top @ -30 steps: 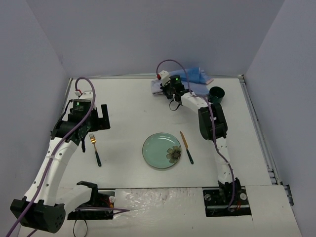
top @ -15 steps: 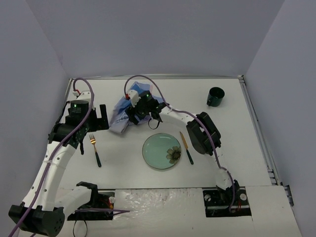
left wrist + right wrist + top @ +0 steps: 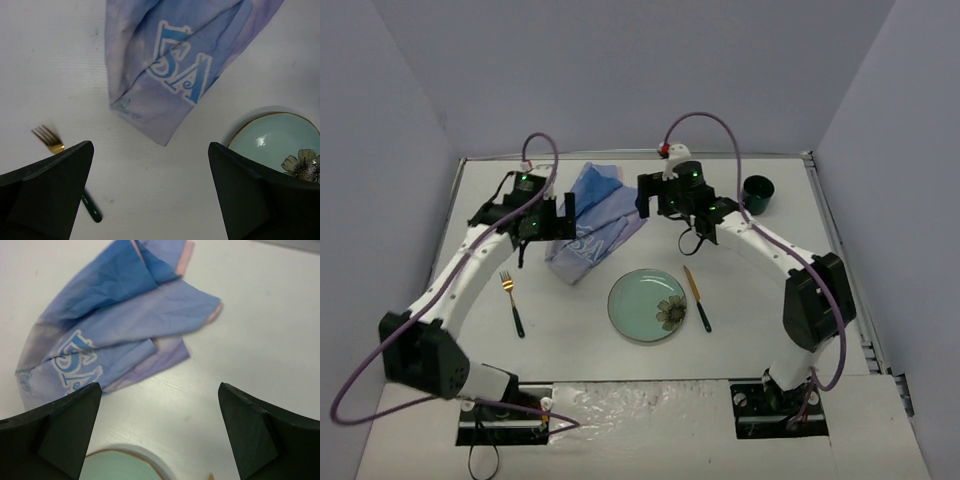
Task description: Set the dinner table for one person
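**A:** Top view: the left gripper (image 3: 558, 218) and right gripper (image 3: 645, 203) hover open and empty over the crumpled cloth (image 3: 595, 218), which lies on the table (image 3: 570, 330) beyond the plate (image 3: 647, 305).

**B:** Left wrist: a shallow pinch could drag the cloth onto the plate.

**A:** Right wrist: an opposing tug might bunch it.

Blue cloth placemat (image 3: 150, 45): the letters "SA" are printed in white-outlined blue; further lettering is hidden by folds.
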{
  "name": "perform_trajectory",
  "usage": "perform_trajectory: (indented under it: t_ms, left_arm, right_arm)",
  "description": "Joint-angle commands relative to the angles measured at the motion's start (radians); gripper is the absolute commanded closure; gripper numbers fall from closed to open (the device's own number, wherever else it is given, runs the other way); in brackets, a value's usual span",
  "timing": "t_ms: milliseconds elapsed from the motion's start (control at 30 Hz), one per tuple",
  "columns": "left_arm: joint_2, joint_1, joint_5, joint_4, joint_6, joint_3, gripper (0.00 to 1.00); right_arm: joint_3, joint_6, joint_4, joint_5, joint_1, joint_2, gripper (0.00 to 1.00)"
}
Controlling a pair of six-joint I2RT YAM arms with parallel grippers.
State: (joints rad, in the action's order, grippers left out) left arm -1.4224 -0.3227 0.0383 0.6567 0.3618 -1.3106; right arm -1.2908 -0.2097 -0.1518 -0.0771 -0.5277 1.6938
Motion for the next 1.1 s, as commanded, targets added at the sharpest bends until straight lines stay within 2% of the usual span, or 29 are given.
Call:
perform_trajectory:
  t_ms: [0, 133, 367, 433, 500, 1067]
  left_arm:
    - [-0.183, -0.1, 0.01, -0.065, 0.07, -0.159, 0.03]
    - [-0.387, -0.181, -0.082, -0.053, 0.086, -0.324, 0.05]
    - [-0.67, -0.225, -0.133, -0.021, 0.061, -0.593, 0.2]
    - [-0.709, -0.229, -0.135, -0.007, 0.055, -0.632, 0.31]
    - [-0.745, -0.228, -0.135, 0.011, 0.054, -0.668, 0.34]
    - [-0.854, -0.207, -0.161, 0.025, 0.058, -0.731, 0.46]
  right_arm:
    - [0.144, -0.195, 0.012, 0.062, 0.071, -0.106, 0.0]
    - [0.224, -0.225, 0.022, 0.065, 0.092, -0.173, 0.01]
    - [0.24, -0.253, 0.04, 0.04, 0.094, -0.186, 0.02]
    - [0.24, -0.258, 0.042, 0.033, 0.094, -0.185, 0.02]
    - [0.243, -0.258, 0.043, 0.025, 0.094, -0.183, 0.02]
    - [0.184, -0.244, 0.041, -0.037, 0.093, -0.087, 0.03]
